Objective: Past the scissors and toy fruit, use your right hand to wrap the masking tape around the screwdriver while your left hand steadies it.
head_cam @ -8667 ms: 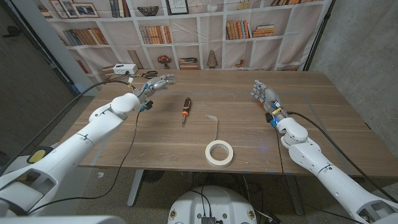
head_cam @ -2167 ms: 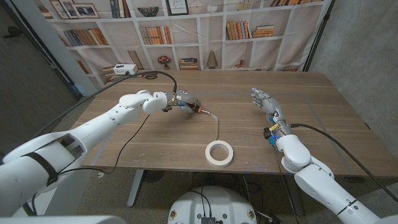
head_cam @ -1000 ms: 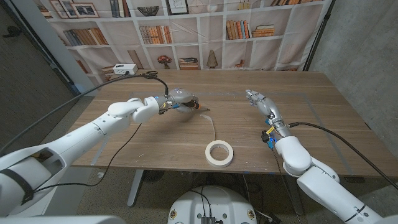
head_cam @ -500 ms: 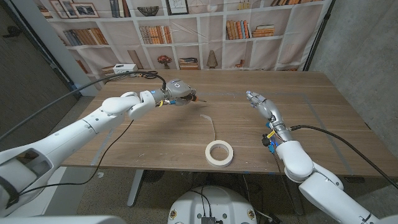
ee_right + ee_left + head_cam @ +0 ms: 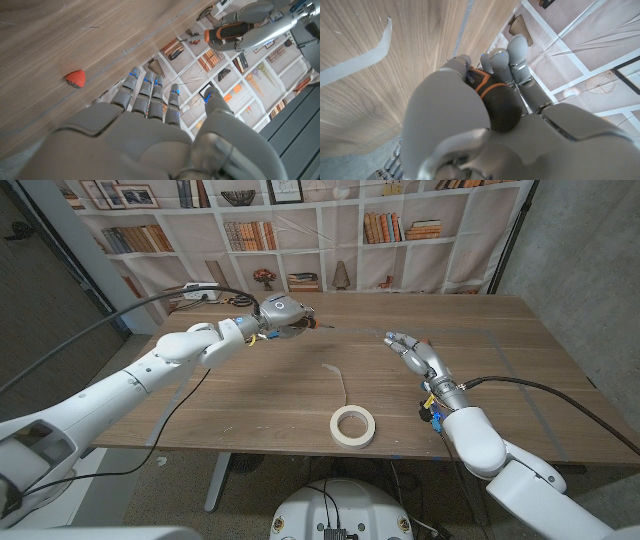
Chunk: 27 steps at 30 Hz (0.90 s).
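Head view shows the left hand [image 5: 281, 313] gripping the screwdriver [image 5: 309, 325] above the table [image 5: 500, 330], the right hand [image 5: 412, 350] partly open and holding nothing, and the masking tape [image 5: 353, 425] lying near the front edge. Right wrist view adds a red toy fruit [image 5: 75, 78] on the wood.

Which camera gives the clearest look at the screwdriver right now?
The right wrist view: the screwdriver shows its orange and black handle in the left hand. In the left wrist view only a patch of handle peeks between the fingers; in the head view it is tiny.
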Each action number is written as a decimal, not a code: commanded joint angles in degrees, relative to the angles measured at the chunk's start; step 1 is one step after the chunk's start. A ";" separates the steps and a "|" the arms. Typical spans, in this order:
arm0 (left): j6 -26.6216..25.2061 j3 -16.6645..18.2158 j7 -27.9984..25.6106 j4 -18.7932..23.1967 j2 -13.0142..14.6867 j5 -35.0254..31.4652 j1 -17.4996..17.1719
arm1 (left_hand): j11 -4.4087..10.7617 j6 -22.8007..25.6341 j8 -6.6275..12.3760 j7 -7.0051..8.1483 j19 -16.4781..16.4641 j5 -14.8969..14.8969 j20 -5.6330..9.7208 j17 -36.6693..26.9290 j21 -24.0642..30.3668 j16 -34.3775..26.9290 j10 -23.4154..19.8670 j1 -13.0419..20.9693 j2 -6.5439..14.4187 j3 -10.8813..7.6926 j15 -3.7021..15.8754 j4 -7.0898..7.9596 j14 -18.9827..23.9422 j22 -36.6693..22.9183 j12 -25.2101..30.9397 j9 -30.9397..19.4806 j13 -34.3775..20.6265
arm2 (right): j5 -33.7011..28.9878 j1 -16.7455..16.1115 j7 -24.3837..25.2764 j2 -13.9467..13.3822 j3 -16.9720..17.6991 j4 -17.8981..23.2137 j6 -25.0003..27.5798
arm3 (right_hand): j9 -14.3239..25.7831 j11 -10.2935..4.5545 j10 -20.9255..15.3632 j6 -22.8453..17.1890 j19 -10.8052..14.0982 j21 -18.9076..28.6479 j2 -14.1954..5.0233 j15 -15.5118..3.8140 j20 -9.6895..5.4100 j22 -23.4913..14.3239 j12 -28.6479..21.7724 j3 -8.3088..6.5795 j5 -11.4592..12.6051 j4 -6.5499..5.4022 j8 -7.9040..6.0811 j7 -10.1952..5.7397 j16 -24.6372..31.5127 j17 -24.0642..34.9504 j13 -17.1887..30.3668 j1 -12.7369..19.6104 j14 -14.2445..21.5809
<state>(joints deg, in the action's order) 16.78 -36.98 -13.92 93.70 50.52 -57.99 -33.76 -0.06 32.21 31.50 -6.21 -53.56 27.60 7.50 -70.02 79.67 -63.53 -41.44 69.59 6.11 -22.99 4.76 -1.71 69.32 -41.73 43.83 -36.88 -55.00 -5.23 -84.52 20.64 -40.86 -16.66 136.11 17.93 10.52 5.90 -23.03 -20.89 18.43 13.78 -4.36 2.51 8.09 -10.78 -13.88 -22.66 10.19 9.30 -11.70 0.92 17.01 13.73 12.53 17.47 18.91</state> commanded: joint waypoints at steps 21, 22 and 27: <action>0.32 4.36 -6.91 -0.16 -1.51 11.38 -5.32 | 2.24 -3.75 8.77 2.18 0.26 1.61 3.96 0.48 0.79 0.75 -1.27 -3.06 1.59 -12.42 6.96 9.33 7.64 -0.38 6.26 -9.04 -10.70 | -30.29 10.53 -12.88 -8.42 -29.23 17.57 41.74 | 0.45 -0.80 0.20 -1.21 0.72 0.38 1.27 -1.94 -0.90 -0.45 -0.16 1.08 0.17 -0.30 -0.15 0.64 1.46 2.27 1.08 0.84 1.12; 0.20 4.44 -6.60 0.02 -1.48 11.62 -5.41 | 2.33 -3.70 8.84 2.15 0.24 1.59 3.99 0.68 0.89 0.91 -1.19 -3.09 1.54 -12.49 6.93 9.30 7.63 -0.40 6.41 -9.00 -10.96 | -31.97 11.32 -13.45 -8.31 -30.96 17.66 43.11 | 0.45 -0.87 0.31 -1.19 0.61 0.34 1.34 -2.04 -0.94 -0.46 -0.13 1.13 0.19 -0.31 -0.14 0.63 1.42 2.33 1.11 0.86 0.94; 0.06 4.59 -6.60 0.19 -1.88 12.33 -5.66 | 2.34 -3.82 9.02 2.16 0.26 1.48 3.99 0.72 0.95 1.15 -1.15 -3.25 1.39 -12.88 6.95 9.22 7.73 0.05 6.54 -8.83 -11.02 | -38.46 13.45 -16.12 -8.60 -36.64 18.38 48.20 | 0.51 -1.40 1.14 -0.99 0.08 0.12 1.60 -3.02 -0.97 -0.48 0.05 1.09 0.47 0.11 -0.09 0.29 1.26 2.79 1.33 1.87 -0.03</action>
<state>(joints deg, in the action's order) 17.31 -33.41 -20.24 93.35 49.26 -48.76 -38.10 2.63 28.51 40.10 -3.99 -53.39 28.98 7.48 -69.21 80.76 -62.50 -42.51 67.00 7.49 -30.04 10.34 2.18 75.19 -41.71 50.04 -45.66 -65.67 -31.50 -76.06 9.59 -48.17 -40.84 151.66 55.20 10.81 4.71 -22.20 -21.61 18.93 13.99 -3.01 -0.20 7.16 -11.16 -13.96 -21.49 10.19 9.02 -11.70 1.64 18.23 16.15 13.63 18.80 19.47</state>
